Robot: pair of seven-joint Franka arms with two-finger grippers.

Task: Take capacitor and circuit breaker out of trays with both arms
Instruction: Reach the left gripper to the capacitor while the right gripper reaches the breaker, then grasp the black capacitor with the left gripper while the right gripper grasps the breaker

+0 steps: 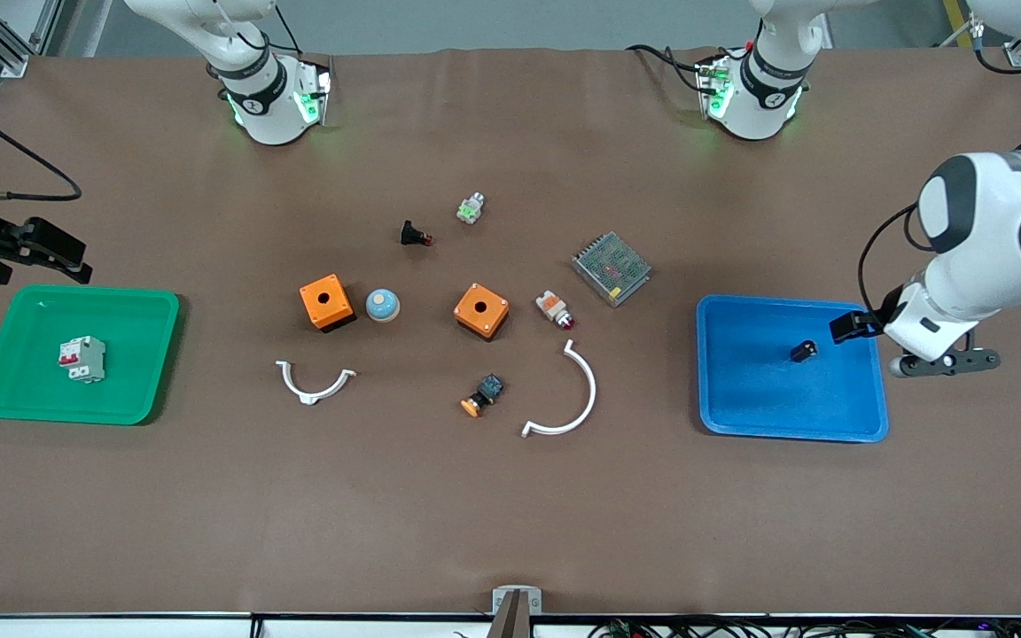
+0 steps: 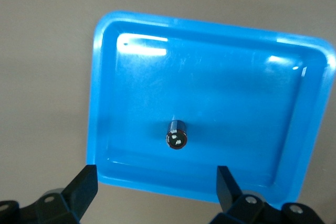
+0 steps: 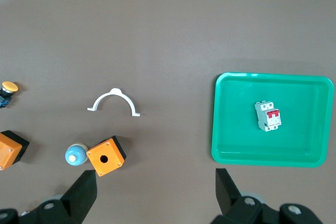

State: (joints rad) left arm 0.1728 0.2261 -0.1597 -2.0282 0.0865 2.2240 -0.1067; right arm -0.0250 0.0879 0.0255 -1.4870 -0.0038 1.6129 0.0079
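The capacitor [image 1: 803, 351], a stubby black cylinder, lies on its side in the blue tray [image 1: 759, 399] at the left arm's end of the table. The left wrist view shows its dark end [image 2: 177, 134] inside the tray [image 2: 236, 103]. My left gripper [image 1: 945, 361] is open and empty [image 2: 156, 184], up over the tray's edge at that end. The white breaker [image 1: 81, 359] with red levers lies in the green tray [image 1: 138, 354] at the right arm's end, and shows in the right wrist view [image 3: 268, 116]. My right gripper [image 1: 27, 252] is open and empty [image 3: 156, 187], raised beside the green tray [image 3: 236, 129].
Between the trays lie two orange boxes [image 1: 326, 302] [image 1: 481, 310], a blue dome [image 1: 382, 305], two white arc clips [image 1: 315, 383] [image 1: 568, 399], an orange-capped button [image 1: 482, 395], an indicator lamp [image 1: 555, 308], a mesh power supply [image 1: 611, 268] and a black red-tipped part [image 1: 415, 235].
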